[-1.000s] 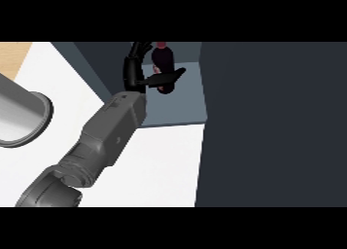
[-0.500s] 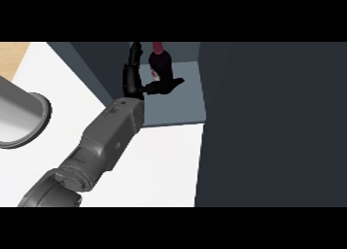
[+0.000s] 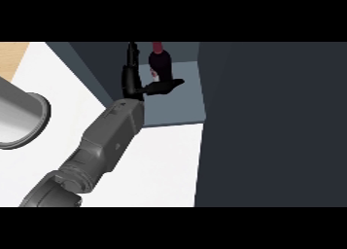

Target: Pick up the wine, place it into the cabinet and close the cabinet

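The wine bottle [image 3: 160,61], dark with a red neck, stands upright on the grey floor of the open cabinet [image 3: 177,108] at the top centre. My left hand [image 3: 132,83] is inside the cabinet just left of the bottle. It is open: its fingers [image 3: 130,58] point straight up along the bottle's left side, and its thumb [image 3: 165,86] sticks out to the right in front of the bottle's base. The bottle's lower part is partly hidden by the thumb. My right hand does not show.
The dark cabinet door [image 3: 276,121] stands open and fills the right side. A large metal cylinder [image 3: 11,116] stands on the white counter [image 3: 158,160] at the left. The cabinet's dark side wall [image 3: 97,68] runs beside my forearm.
My left hand's fingers were curled round the wine bottle; they have straightened and let it go. The bottle stays standing in the cabinet.
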Controlling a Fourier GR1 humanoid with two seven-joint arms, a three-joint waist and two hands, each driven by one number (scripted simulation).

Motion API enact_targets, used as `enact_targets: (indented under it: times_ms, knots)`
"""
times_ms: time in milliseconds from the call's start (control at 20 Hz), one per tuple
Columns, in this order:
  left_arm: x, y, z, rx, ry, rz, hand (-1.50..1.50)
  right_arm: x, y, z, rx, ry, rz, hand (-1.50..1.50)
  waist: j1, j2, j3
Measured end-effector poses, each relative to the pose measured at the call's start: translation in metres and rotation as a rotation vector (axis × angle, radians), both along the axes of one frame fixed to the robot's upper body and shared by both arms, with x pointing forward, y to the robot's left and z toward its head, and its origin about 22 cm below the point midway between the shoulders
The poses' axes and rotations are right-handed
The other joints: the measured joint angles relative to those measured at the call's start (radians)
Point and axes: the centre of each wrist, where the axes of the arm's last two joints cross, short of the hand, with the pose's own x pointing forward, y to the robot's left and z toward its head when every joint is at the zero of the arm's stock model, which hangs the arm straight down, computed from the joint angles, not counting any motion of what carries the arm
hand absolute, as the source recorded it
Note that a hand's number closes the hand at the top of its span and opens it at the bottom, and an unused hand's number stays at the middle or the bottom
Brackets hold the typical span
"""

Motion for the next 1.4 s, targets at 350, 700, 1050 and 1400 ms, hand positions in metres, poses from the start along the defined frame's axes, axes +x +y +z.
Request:
enact_targets:
  times_ms: [350,700,1050,1400]
  knots:
    - [-0.0006,0.0004,-0.0009,-0.01,-0.039,-0.057,-1.5,0.0007,0.0012,0.0002,0.002,0.0,0.004,-1.5,0.001,0.001,0.0]
    - [-0.0019,0.0011,-0.0034,-0.021,-0.042,-0.125,-1.5,0.0,0.0055,0.0017,0.015,0.008,0.013,-1.5,0.001,-0.002,-0.001]
    - [-0.0046,0.0029,-0.0078,-0.08,-0.054,-0.156,-1.5,-0.0006,0.0062,-0.0006,0.012,0.009,0.028,-1.5,-0.003,-0.008,-0.001]
    - [-0.0058,0.001,-0.0073,-0.133,-0.063,-0.186,-1.5,0.0014,0.0097,0.0053,0.027,0.015,0.023,-1.5,0.0,-0.011,-0.003]
